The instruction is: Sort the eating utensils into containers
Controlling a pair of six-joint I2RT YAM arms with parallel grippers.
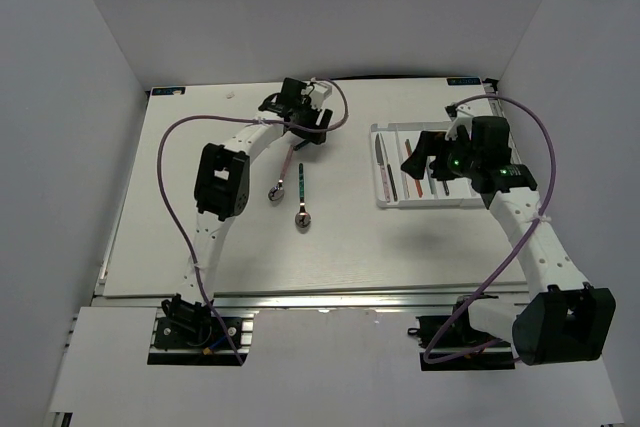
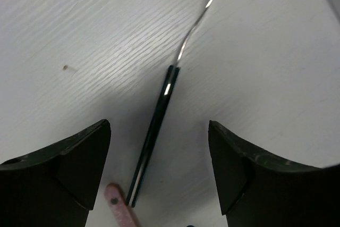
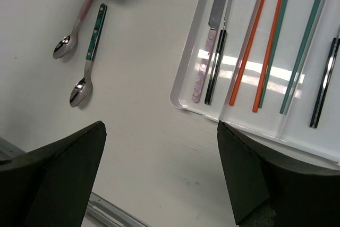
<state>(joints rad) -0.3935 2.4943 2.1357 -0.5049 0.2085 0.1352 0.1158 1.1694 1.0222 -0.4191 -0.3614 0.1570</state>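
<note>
Two spoons are not put away yet: they lie side by side on the table [image 1: 180, 247], well apart from the white tray [image 3: 179, 97]. One is the teal spoon [image 1: 302, 192] and one is the pink spoon [image 1: 284, 169], both with their bowls toward the arms. The step now looks like picking up a black-handled piece. The left gripper [image 2: 158, 131] is low over it with its fingers [image 2: 79, 168] open, one on each side of the black handle and not touching it. The end of the pink handle pokes in just beside. Next, I think, the fingers must shut on the black handle alone, lift it and carry it across to a slot in the tray. The pink spoon is so close that it could get bumped. The right gripper [image 3: 160, 126] hangs by the tray with its fingers wide open and nothing in them. In the tray I count one knife [image 3: 204, 65] with a pink handle, one dark-handled piece [image 3: 215, 66] right beside it, two orange chopsticks [image 3: 268, 46], two teal chopsticks [image 3: 303, 43], and one more dark piece [image 3: 324, 83] at the picture's edge. That last one is cut off, so I cannot tell what it is.
</note>
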